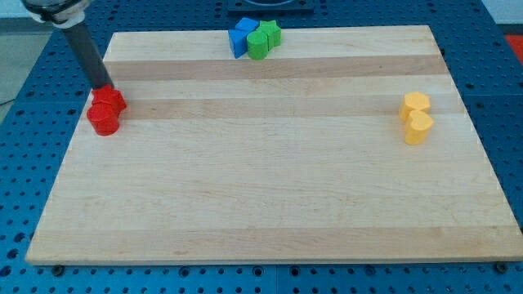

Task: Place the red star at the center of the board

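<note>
Camera view: my tip [104, 86] sits at the view's left edge of the wooden board [270, 204], touching the top of a red block [106, 112], shape unclear, maybe two red pieces together. No jaws on this rod. Blue block [242, 37] and green block [263, 39] touch at the view's top. Yellow block [416, 118] lies at the view's right.

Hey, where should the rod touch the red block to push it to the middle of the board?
Push the red block on its upper-left face, coming from the view's top left, since the board centre lies to its lower right. My tip already sits at its top edge.
</note>
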`<action>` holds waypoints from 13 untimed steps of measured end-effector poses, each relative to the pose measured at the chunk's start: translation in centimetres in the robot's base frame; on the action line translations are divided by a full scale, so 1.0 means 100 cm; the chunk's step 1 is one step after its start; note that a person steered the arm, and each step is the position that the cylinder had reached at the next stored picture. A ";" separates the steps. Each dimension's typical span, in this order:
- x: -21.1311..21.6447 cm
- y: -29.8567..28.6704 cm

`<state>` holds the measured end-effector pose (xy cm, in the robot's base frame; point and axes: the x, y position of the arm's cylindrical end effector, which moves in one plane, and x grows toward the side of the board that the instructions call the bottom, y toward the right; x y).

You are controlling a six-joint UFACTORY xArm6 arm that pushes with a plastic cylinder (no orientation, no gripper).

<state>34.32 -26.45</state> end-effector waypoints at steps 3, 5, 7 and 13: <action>0.001 -0.040; 0.020 0.039; 0.020 0.138; 0.052 0.137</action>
<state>39.54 -12.74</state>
